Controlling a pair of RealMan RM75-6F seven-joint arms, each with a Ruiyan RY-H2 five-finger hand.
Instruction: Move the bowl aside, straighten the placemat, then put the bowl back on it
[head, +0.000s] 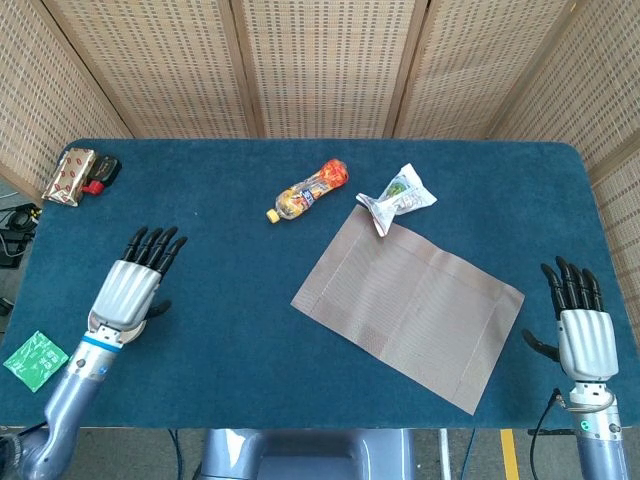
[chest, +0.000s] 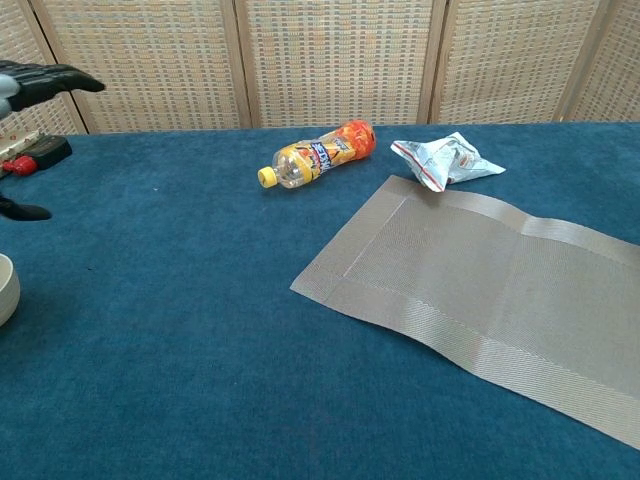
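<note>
— Two robot hands over a blue table; what are they doing?
— Left hand hovers at eight o'clock, fingers spread, holding nothing. Right hand sits at four o'clock, fingers apart, empty.
— Where's the bowl?
— Chest view shows its rim at the far left edge; the left hand hides it from above.
— And the placemat?
— Grey, lying askew right of centre, its twelve o'clock corner touching a crumpled snack bag. An orange drink bottle lies nearby.
</note>
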